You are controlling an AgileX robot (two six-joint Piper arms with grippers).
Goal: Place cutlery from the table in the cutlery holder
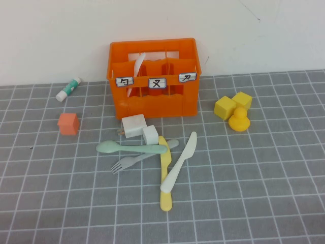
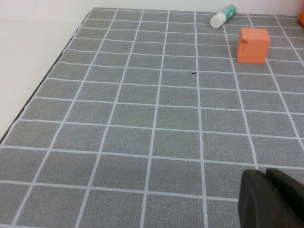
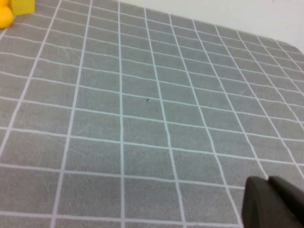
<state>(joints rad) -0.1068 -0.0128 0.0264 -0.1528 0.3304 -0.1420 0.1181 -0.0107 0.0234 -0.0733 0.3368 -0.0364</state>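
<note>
The orange cutlery holder (image 1: pixel 152 104) stands at the back middle of the table (image 1: pixel 264 183). A white utensil (image 1: pixel 138 68) leans in its left compartment. In front of it lie a white knife (image 1: pixel 180 160), a longer yellow knife (image 1: pixel 165 178), a mint-green spoon (image 1: pixel 129 148) and a grey fork (image 1: pixel 133 160), partly crossing. Neither arm shows in the high view. My left gripper (image 2: pixel 266 178) is shut and empty over bare table on the left side. My right gripper (image 3: pixel 268 183) is shut and empty over bare table on the right side.
Two white cubes (image 1: pixel 134 125) sit between the holder and the cutlery. An orange cube (image 1: pixel 68 123) and a glue stick (image 1: pixel 68 89) lie at the left, also in the left wrist view (image 2: pixel 253 44). Yellow cubes (image 1: pixel 225 107) and a yellow duck (image 1: pixel 239 121) are at the right.
</note>
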